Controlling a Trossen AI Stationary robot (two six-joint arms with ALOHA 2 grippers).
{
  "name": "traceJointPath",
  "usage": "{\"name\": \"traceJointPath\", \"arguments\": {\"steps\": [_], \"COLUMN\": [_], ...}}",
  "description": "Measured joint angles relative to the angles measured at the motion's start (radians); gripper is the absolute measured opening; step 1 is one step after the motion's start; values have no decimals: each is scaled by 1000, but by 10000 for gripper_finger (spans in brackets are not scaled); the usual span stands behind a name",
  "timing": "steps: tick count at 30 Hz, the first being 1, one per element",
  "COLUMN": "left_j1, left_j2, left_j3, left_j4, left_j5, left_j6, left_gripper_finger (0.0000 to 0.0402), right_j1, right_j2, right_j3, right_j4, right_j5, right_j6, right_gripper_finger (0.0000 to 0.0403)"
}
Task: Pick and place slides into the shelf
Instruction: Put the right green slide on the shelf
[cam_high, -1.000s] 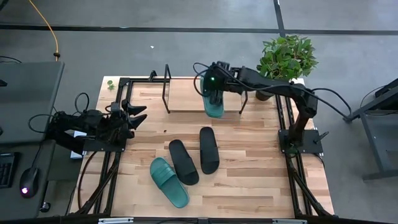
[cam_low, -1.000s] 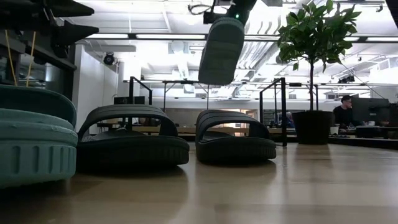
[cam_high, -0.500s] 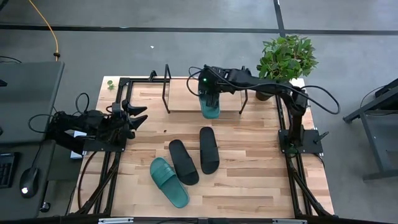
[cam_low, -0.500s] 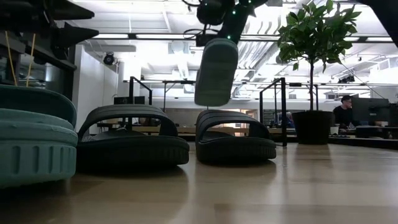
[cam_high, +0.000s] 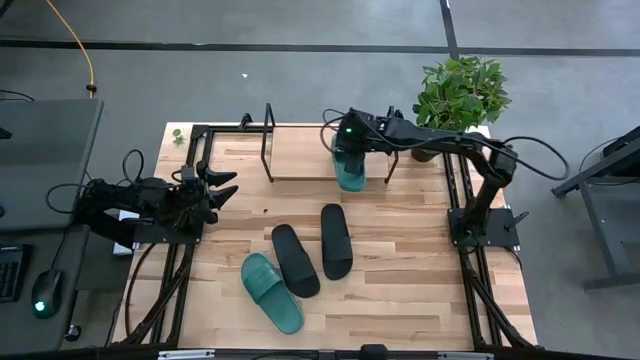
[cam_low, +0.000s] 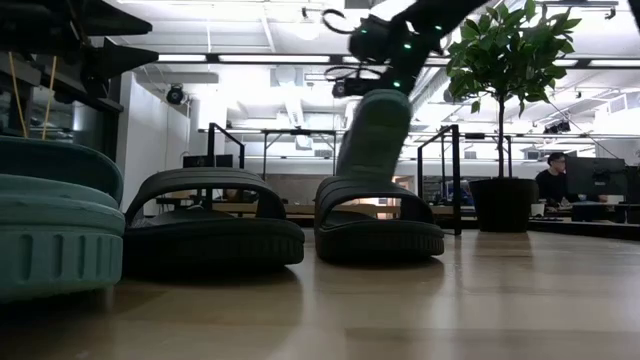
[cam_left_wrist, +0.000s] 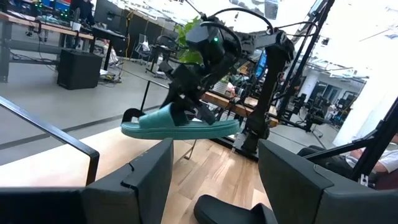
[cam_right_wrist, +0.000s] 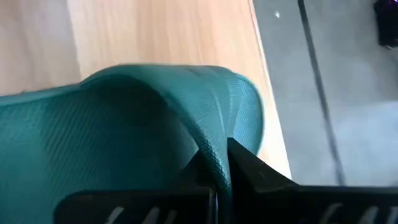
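The wooden table (cam_high: 400, 290) carries the shelf (cam_high: 300, 152) along its far edge, a light board between thin black end frames. A potted plant (cam_high: 460, 95) stands at the table's far right corner.

The right arm reaches across over the shelf's right part, and the right gripper (cam_high: 347, 140) has its fingers (cam_right_wrist: 249, 171) pinched fully together on the strap of a teal slide (cam_high: 350, 170), which hangs over the board just inside the right end frame, clear of the surface in the left wrist view.

The left arm waits at the table's left edge; the left gripper (cam_high: 222, 187) has its fingers about half open and grips nothing.

Three slides lie on the tabletop nearer the front: a second teal slide (cam_high: 271, 292), and two black slides (cam_high: 295, 259) (cam_high: 336, 240) side by side, close but apart.
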Motion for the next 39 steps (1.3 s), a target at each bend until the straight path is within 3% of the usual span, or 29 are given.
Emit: {"name": "traceJointPath", "arguments": {"steps": [6,11,24,39], "left_j1": [0,0,0,0], "left_j2": [0,0,0,0], "left_j3": [0,0,0,0], "left_j4": [24,47,53,52], "left_j5": [-43,-45,-39,-33], "left_j6": [12,12,27,27], "left_gripper_finger": [216,216,216,216], "right_j1": [-26,-29,-30,-94], "right_j2": [-142,-203,-181,-119], "right_j3": [-167,-216,-219,-323], "right_j4": [152,217,271,348], "right_j5": [-34,130,320,311], "right_j6": [-2,-33,-158,-172], "right_gripper_finger": [0,0,0,0]}}
